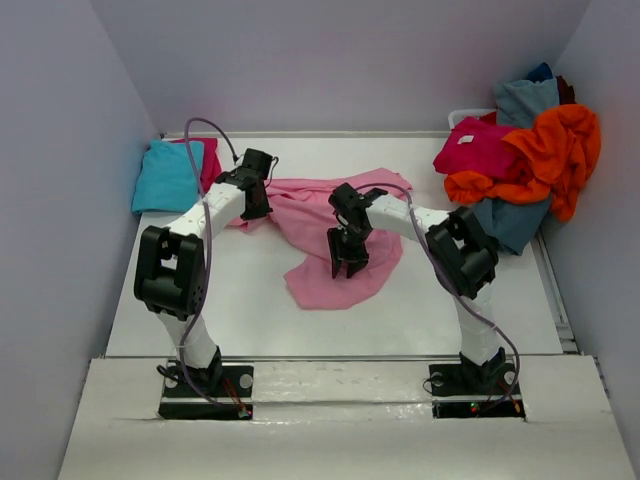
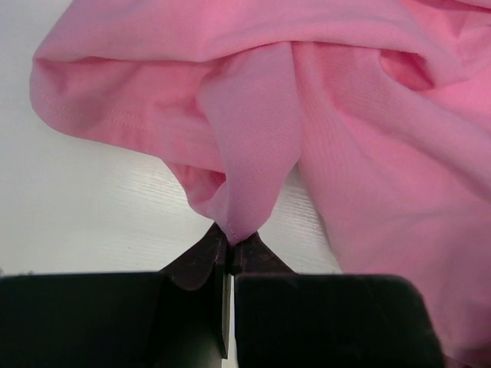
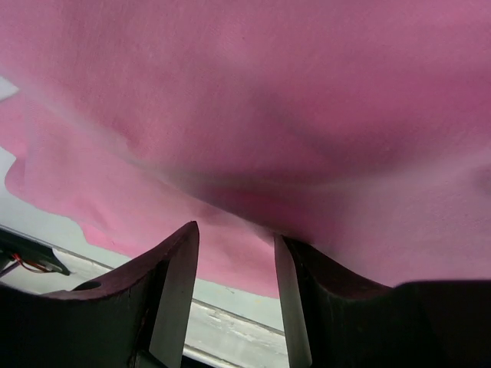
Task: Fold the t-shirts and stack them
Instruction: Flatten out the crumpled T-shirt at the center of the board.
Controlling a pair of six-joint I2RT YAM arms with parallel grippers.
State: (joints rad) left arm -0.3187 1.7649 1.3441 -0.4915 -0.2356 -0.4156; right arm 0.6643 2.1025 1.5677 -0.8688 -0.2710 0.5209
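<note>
Mid-table | left wrist view alone: left jaws pinching pink t-shirt | right jaws parted, apparently empty

Right end effector agape — light pink t-shirt just beyond.

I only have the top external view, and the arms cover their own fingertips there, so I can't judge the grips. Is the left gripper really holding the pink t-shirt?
Observer: Yes. The left wrist view shows the left gripper shut on a pinched fold of the light pink t-shirt.
Operator: And the right one?
Observer: In the right wrist view the right gripper is open, its jaws apart with nothing clamped between them; the pink cloth fills the view beyond them.
</note>
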